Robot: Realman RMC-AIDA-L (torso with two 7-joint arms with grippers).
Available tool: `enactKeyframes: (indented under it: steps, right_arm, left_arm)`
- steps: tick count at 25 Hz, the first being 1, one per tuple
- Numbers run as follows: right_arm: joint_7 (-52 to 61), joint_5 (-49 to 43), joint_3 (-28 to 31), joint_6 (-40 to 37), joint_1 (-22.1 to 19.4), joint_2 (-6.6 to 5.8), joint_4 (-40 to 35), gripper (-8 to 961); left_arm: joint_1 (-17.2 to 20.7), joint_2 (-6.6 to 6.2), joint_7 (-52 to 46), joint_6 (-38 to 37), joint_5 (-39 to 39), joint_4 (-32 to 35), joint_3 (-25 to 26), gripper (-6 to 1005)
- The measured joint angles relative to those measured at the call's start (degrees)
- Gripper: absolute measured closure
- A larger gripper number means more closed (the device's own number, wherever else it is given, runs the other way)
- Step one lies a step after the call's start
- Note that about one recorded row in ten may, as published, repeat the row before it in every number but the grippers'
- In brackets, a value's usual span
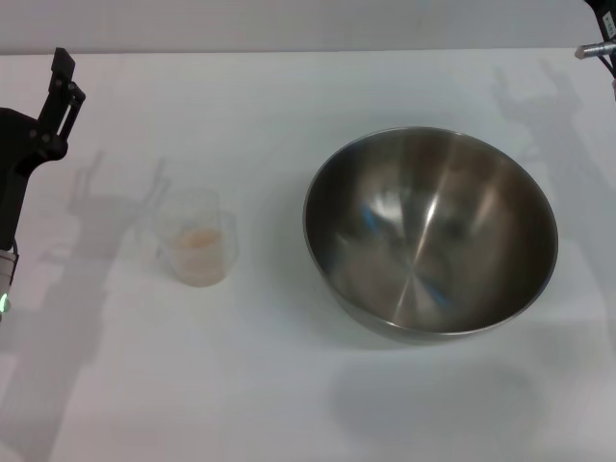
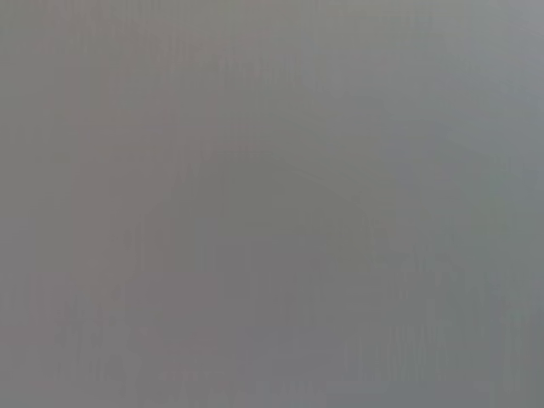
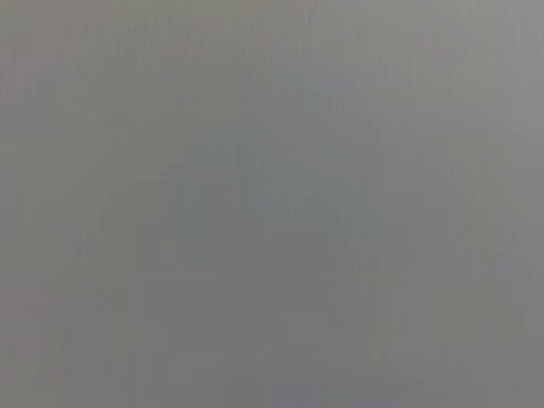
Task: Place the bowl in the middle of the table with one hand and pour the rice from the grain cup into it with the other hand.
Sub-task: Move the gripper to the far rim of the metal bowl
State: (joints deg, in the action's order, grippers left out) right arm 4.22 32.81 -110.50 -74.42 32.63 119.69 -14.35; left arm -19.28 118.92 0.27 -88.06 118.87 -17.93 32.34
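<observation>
The bowl (image 1: 430,231) sits empty on the table (image 1: 289,385), right of centre, while the cup (image 1: 197,236) stands upright well to its left with the rice (image 1: 199,245) a shallow pale layer in its bottom — nothing has been poured. The left gripper (image 1: 60,82) hangs at the table's left edge, apart from the cup and holding nothing; its fingers stand wide open. Of the right gripper (image 1: 597,48) only a sliver shows at the far right corner, well clear of the bowl. Both wrist views show plain grey. By this evidence the task has barely begun: the bowl likely still needs moving to the middle, and the cup must be grasped, carried over and tipped.
</observation>
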Motion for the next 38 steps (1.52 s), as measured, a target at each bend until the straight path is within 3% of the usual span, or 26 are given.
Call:
enactKeyframes:
  steps: [10,16,21,23,25,26,29,30,31,32,33,34,35,36,37,38]
  right_arm:
    - [-1.51,-0.39,-0.06,-1.71,-0.13,-0.21,0.24,265]
    - [-11.36,-0.41,-0.09,-4.15,-0.72,-0.26,-0.51,265]
    - [-12.6,-0.42,0.03,3.27,-1.78,-0.46,-6.56,266]
    - [-12.83,-1.19,0.42,10.74,-3.61,-0.72,-13.32,266]
    - [-12.81,-5.0,2.85,25.73,-7.1,-0.9,-25.93,266]
    - [-12.81,-5.0,2.85,25.73,-7.1,-0.9,-25.93,266]
    - [-12.6,-9.04,6.04,45.18,-11.09,-0.55,-40.96,266]
    - [-12.56,-9.63,7.48,59.13,-13.04,-0.44,-51.02,266]
    - [-12.56,-9.63,7.48,59.13,-13.04,-0.44,-51.02,266]
    - [-12.56,-9.5,9.43,74.77,-14.06,-0.42,-61.35,266]
    - [-12.56,-9.5,9.43,74.77,-14.06,-0.42,-61.35,266]
    - [-12.56,-9.31,11.49,87.83,-14.13,-0.42,-68.6,266]
    - [-12.55,-9.27,12.71,95.39,-13.86,-0.42,-72.52,267]
    - [-12.55,-9.22,15.16,109.42,-13.02,-0.46,-78.8,267]
    - [-12.55,-9.22,15.16,109.42,-13.02,-0.46,-78.8,267]
    - [-12.4,-9.16,18.44,121.87,-11.48,-0.52,-84.24,267]
  left_arm:
    - [-0.21,0.06,0.0,-0.67,0.14,-0.33,0.01,169]
    - [-0.48,0.11,0.0,-1.09,-0.03,-0.31,0.01,171]
    - [-0.5,0.09,0.0,-1.16,-0.05,-0.42,0.01,173]
    - [-0.5,0.08,0.0,-1.17,-0.06,-0.44,0.01,173]
    - [-0.47,0.08,0.0,-1.16,-0.07,-0.44,0.01,174]
    - [-0.45,0.08,0.0,-1.17,-0.04,-0.44,0.01,175]
    - [-0.43,0.08,0.0,-1.2,-0.04,-0.27,0.01,176]
    - [-0.43,0.08,0.0,-1.2,-0.04,-0.27,0.01,176]
    - [-0.43,0.06,0.0,-1.2,-0.03,-0.24,0.01,176]
    - [-0.4,0.03,0.0,-1.2,-0.08,-0.19,0.01,177]
    - [-0.4,0.03,0.0,-1.2,-0.08,-0.19,0.01,177]
    - [-0.38,0.02,0.0,-1.22,-0.03,-0.17,0.01,178]
    - [-0.31,0.01,0.0,-1.27,-0.04,-0.2,0.01,178]
    - [-0.16,0.0,-0.01,-1.47,-0.04,-0.25,0.16,178]
    - [-0.16,0.0,-0.01,-1.47,-0.04,-0.25,0.16,179]
    - [-0.05,-0.03,-0.03,-1.74,-0.08,-0.2,0.71,179]
